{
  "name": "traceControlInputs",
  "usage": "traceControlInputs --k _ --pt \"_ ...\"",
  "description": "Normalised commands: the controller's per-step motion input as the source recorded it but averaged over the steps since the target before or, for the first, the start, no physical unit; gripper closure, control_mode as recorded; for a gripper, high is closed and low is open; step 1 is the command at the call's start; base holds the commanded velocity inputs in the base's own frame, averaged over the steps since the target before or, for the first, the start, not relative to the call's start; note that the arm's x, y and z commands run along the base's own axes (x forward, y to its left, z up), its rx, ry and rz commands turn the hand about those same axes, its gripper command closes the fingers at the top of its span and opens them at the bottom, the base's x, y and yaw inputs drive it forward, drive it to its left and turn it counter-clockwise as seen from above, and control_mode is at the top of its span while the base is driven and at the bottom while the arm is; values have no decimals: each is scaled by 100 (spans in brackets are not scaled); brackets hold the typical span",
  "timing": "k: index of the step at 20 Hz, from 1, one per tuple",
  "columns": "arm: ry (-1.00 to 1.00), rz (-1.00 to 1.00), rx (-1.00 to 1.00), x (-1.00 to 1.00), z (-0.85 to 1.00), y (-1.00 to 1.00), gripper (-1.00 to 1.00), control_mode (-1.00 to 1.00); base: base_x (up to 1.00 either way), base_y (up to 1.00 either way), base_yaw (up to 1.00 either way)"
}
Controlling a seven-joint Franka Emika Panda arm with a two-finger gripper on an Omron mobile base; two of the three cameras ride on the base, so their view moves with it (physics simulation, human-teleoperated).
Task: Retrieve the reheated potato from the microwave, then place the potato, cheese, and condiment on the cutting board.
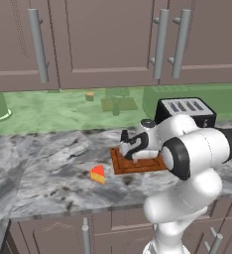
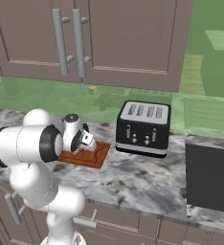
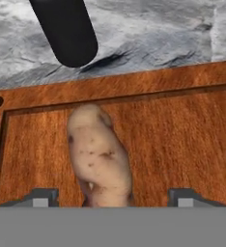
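The pale beige potato (image 3: 99, 154) lies flat on the reddish-brown cutting board (image 3: 182, 135), which sits on the marble counter in front of the toaster (image 1: 120, 166) (image 2: 98, 155). My gripper (image 3: 112, 198) hangs low over the board, open, its two fingertips (image 3: 40, 197) wide apart on either side of the potato and not touching it. The arm hides the potato in both base views, where the gripper (image 1: 134, 148) (image 2: 85, 140) points down at the board. The orange-red cheese wedge (image 1: 97, 174) rests on the counter left of the board. The microwave is out of view.
A dark rounded cylinder (image 3: 66, 31) (image 1: 124, 136), perhaps the condiment, stands on the counter just past the board's far edge. The black slotted toaster (image 1: 185, 111) (image 2: 143, 127) sits behind the board. A flat black cooktop is set into the counter on the right. Cabinets hang overhead.
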Motion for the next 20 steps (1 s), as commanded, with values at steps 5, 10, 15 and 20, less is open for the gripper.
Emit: traceControlInputs --k 5,10,15,20 --pt "-1 0 0 -40 71 4 -100 -100 0 0 0" --pt "1 6 0 -52 70 47 -100 -100 0 0 0" --pt "21 21 0 -48 22 76 -100 -100 0 0 0" --pt "25 26 0 -45 0 77 -100 -100 0 0 0"
